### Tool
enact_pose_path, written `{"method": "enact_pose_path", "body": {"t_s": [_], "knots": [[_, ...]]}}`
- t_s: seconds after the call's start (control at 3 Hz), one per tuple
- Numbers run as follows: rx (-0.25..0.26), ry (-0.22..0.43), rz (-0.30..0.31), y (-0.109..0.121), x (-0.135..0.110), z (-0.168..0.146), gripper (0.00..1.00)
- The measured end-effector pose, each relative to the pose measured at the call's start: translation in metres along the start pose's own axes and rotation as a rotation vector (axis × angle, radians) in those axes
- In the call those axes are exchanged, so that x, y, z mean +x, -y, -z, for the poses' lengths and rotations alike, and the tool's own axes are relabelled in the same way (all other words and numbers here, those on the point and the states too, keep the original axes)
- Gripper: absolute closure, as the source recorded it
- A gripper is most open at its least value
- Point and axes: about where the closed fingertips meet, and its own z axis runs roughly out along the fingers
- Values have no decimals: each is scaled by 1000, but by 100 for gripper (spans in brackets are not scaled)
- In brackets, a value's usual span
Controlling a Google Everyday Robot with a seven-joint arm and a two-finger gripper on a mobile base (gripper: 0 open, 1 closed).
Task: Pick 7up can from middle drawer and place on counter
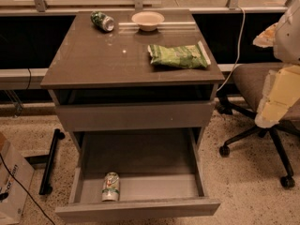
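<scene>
The 7up can (111, 186), pale with a green label, is in the front left part of the open middle drawer (140, 209), close behind its front panel. The drawer is pulled far out below the closed upper panel. The counter (93, 60) is the glossy grey-brown top of the cabinet. My arm comes in at the right edge, and the gripper (268, 114) is at its pale lower end. It hangs over the office chair, well to the right of the drawer and above its level. It is not touching the can.
On the counter lie a darker green can (102, 21) at the back left, a white bowl (148, 20) at the back middle and a green snack bag (179, 56) at the right. An office chair (255, 86) stands right of the cabinet. A cardboard box (11, 184) and a black bar (50, 161) are on the floor at the left.
</scene>
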Motion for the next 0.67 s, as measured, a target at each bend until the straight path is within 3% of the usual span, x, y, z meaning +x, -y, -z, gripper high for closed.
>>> {"method": "enact_pose_path", "body": {"t_s": [0.33,0.67], "knots": [[2,-2,-5,0,-1,-2,0],[21,-26,-78,-1,-17,-40,0]]}}
